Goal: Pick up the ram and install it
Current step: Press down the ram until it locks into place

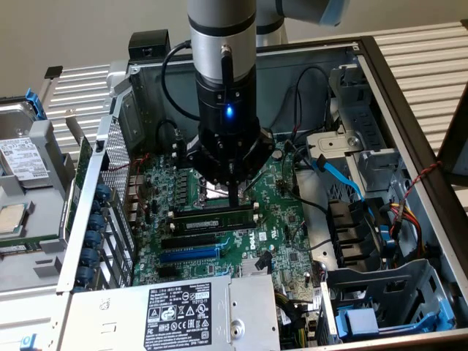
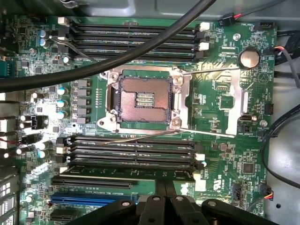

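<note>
Your fingers (image 1: 234,196) were clenched together, pressing down on the ram (image 1: 213,216) seated on the motherboard (image 1: 281,212).

In the exterior view you had the arm (image 1: 223,51) standing upright inside the open computer case (image 1: 409,124), its fingertips touching the top edge of the ram near that stick's end toward the view's right. The ram lay level in a memory slot just beside the CPU socket (image 2: 144,98), with the blue expansion slot (image 1: 189,254) near it on the side away from the socket. The power supply (image 1: 183,314) sat along the case's near edge.
</note>
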